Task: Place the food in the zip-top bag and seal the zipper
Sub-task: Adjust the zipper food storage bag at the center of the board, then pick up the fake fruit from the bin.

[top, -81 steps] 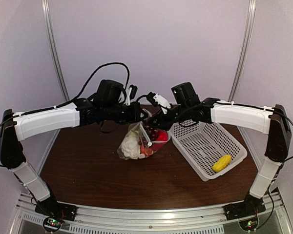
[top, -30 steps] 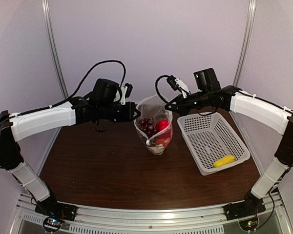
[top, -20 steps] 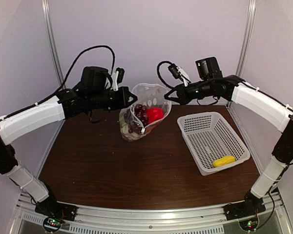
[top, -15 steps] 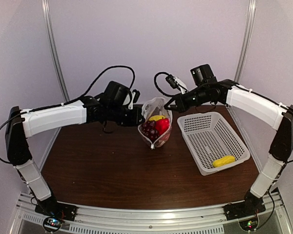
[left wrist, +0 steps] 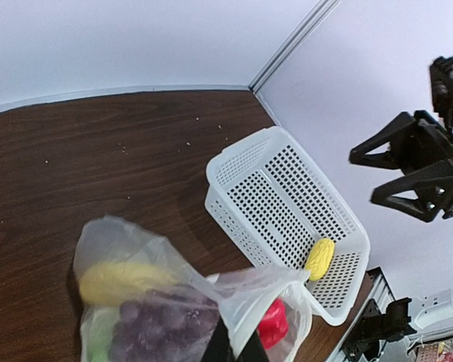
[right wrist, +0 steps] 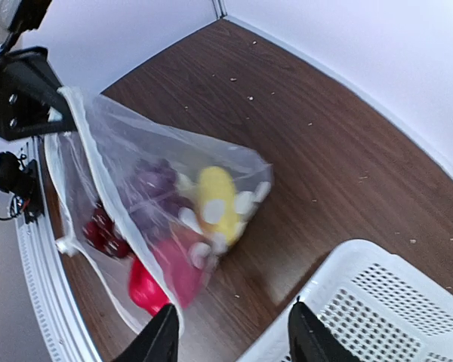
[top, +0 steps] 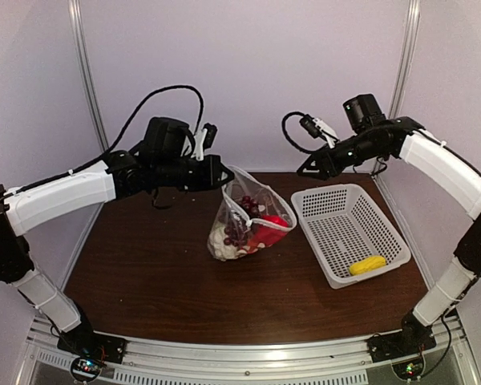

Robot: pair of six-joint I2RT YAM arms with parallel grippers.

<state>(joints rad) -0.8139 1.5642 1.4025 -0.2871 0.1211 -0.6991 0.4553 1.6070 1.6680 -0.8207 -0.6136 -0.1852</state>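
Hanging from the left claw point(top: 223, 173), which is pinched tight on one top corner, the zip-top bag point(top: 248, 218) sags w/ its belly seemingly clear of the worktop point(top: 160, 273), just left of the basket point(top: 337, 233). The right claw point(top: 306, 167) is spread wide & empty, above the basket's far rim, apart from the bag.

One yellow piece point(top: 366, 265) lies in the basket's near right corner. Best approach, prob.: left holds the mouth high & taut, right grips that piece across its narrow width, since it's smooth, rounded and apt to roll on the mesh.

Bag is thin floppy dotted film. The zipper point(right wrist: 106, 188) is a pale, stiffer strip; line up both edges before pressing along it. The grapes point(top: 239, 228) & red pepper point(top: 272, 224) inside look like glossy hard plastic.
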